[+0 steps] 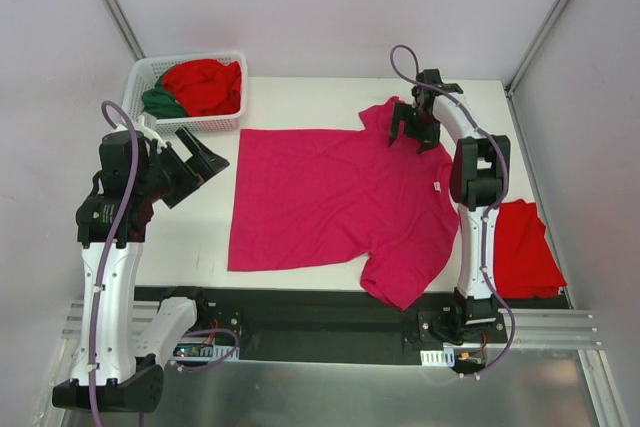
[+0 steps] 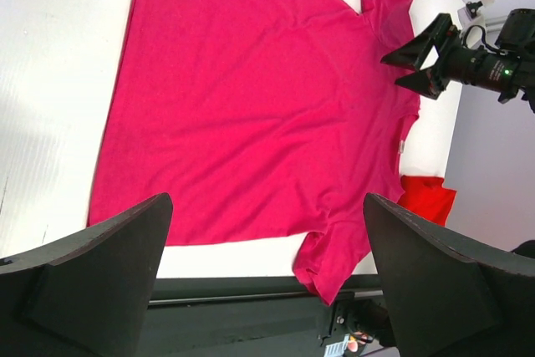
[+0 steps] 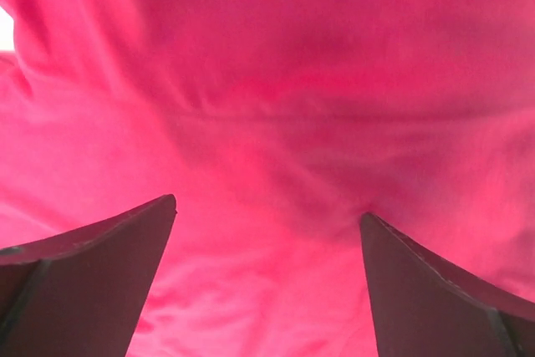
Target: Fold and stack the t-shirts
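Cloth first: the pink shirt lay spread face-flat across the middle of the frame in the overhead view, hem toward the left, collar toward the right, one sleeve pointing to the upper edge and the other trailing toward the lower edge. It was soft, matte knit, mostly smooth, with shallow ripples near the collar and the lower sleeve. I judged it unfolded as yet, so this one was at its very start.

My right pincer hung over the upper sleeve and shoulder with its jaws spread wide, holding nothing; its own camera showed only pink folds between the dark tapered fingers, though whether the tips touched the cloth I could not tell. My left pincer stood equally wide and empty, just left of the hem and above the bare table.

At the right edge of the frame a folded red shirt sat as a compact slab, partly hidden by my right arm; I took it as the one piece finished and the base of the stack. In the upper left, the white plastic lattice basket held a crumpled red shirt and a bunched green shirt, both waiting. By my reckoning, most of the work remained.
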Controlling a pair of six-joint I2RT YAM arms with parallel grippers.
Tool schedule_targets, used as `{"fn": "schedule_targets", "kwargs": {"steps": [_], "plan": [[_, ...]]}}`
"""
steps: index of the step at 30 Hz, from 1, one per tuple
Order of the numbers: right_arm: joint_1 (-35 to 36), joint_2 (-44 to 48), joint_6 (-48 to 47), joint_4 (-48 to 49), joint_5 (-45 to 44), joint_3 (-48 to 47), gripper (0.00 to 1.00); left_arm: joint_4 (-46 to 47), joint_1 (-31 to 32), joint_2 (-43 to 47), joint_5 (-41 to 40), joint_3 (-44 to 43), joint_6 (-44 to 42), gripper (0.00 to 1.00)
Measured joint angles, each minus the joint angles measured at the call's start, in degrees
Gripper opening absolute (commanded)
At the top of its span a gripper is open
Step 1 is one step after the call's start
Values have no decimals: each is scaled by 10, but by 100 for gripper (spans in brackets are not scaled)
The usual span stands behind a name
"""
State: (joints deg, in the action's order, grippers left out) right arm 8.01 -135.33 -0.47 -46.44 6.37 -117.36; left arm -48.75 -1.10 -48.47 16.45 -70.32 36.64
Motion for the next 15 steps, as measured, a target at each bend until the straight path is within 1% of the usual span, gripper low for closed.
{"fn": "schedule_targets", "kwargs": {"steps": [6,15], "plan": [[-7,-36,-3,-12,17,-58,96,0,0,-5,0,-11,-1,99],[-25,-64,0,-25,30,-108,96,0,0,-15,-1,-16,-1,99]]}}
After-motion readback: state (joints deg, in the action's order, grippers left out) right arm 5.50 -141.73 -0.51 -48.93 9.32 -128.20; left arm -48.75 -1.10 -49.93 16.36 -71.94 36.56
